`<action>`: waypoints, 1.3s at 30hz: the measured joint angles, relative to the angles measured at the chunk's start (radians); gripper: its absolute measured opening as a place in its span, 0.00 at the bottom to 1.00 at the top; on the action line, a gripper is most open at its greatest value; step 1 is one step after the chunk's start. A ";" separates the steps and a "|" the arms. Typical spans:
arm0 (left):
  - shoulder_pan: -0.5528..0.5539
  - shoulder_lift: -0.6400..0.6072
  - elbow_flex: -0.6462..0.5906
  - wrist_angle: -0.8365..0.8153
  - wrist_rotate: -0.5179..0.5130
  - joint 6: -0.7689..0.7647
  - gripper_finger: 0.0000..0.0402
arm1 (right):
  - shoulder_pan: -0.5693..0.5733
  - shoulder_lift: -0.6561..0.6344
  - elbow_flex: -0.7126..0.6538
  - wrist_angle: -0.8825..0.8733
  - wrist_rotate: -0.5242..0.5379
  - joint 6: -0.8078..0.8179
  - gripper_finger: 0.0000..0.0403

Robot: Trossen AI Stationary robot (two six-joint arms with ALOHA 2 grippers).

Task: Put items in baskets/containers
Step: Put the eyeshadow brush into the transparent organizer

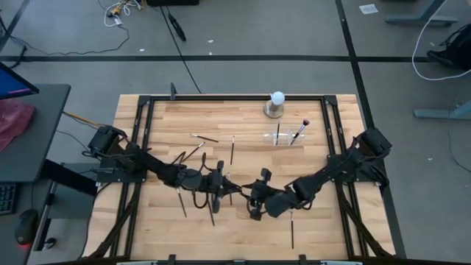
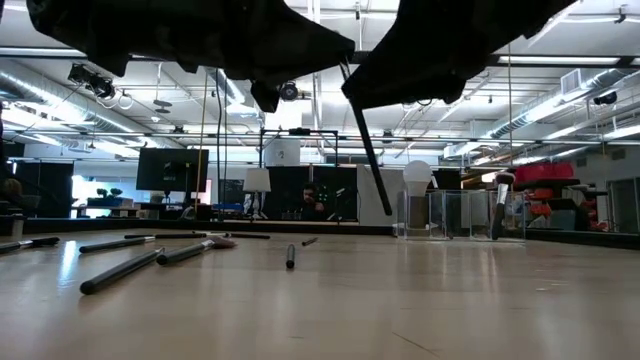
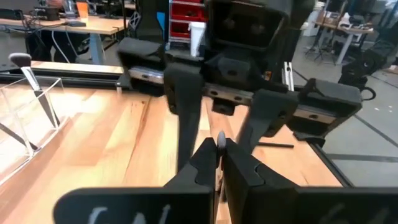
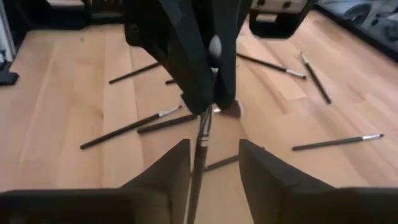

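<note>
While your left gripper (image 3: 219, 155) pinches the brush (image 4: 200, 140) above mid-table, close the spread right gripper (image 4: 214, 163) squarely on its handle before letting go; the clear tray (image 1: 283, 137) waits beyond.

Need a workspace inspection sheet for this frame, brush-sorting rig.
Surface: pale wooden table top, black frame.
Job's things: clear plastic rectangular tray holds two standing brushes; thin dark loose makeup brushes lie scattered on the wood.
Clutter: white ball on grey round base beside the tray.
Grippers: left tool shut on a held brush; right tool open around its handle.
Cables: floor cables beyond the table.
Surroundings: grey desk to the left.
</note>
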 joint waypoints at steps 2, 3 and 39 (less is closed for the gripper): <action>0.000 0.000 0.010 -0.015 0.001 0.004 0.03 | -0.005 0.007 0.000 0.035 -0.026 -0.007 0.28; 0.000 0.000 0.015 -0.021 0.000 0.007 0.03 | -0.006 0.008 0.000 0.037 -0.031 -0.018 0.26; -0.061 -0.053 0.026 -0.377 -0.149 0.037 0.48 | -0.174 -0.286 -0.001 -0.604 0.482 0.347 0.03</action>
